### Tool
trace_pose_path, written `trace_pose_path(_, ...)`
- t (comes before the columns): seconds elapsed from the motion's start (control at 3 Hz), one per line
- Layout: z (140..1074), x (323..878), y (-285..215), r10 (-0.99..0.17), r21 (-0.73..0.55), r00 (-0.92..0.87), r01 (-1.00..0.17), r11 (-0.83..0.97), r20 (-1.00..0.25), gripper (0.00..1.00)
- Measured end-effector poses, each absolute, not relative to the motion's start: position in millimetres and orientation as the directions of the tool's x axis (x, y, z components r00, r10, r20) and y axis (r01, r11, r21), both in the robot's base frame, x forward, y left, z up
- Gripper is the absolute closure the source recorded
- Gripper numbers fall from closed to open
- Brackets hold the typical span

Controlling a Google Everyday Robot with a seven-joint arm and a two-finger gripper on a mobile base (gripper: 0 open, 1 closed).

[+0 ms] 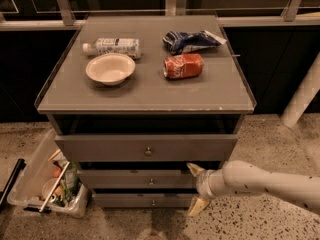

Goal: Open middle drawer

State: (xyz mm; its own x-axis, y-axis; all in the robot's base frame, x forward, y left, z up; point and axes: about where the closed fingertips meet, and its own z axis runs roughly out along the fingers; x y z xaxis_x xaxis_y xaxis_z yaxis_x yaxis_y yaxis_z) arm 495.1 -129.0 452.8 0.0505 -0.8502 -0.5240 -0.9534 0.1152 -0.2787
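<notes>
The middle drawer is the low, wide grey front with a tiny knob at its centre. It sits between the taller top drawer and the bottom drawer. No tray interior shows. My gripper is at the right end of the middle drawer front, on a white arm coming in from the right. It is open, with one tan fingertip at the drawer's upper right corner and the other lower, near the bottom drawer. It holds nothing.
On the cabinet top lie a water bottle, a white bowl, a crushed red can and a blue bag. A plastic bin of items stands on the floor at the left. A white post stands at the right.
</notes>
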Motion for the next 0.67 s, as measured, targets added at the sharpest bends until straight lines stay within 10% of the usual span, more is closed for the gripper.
trace_pose_path(0.67, 416, 529, -144, -0.813, -0.241, 0.016, -0.958, 0.154, -0.582, 0.00)
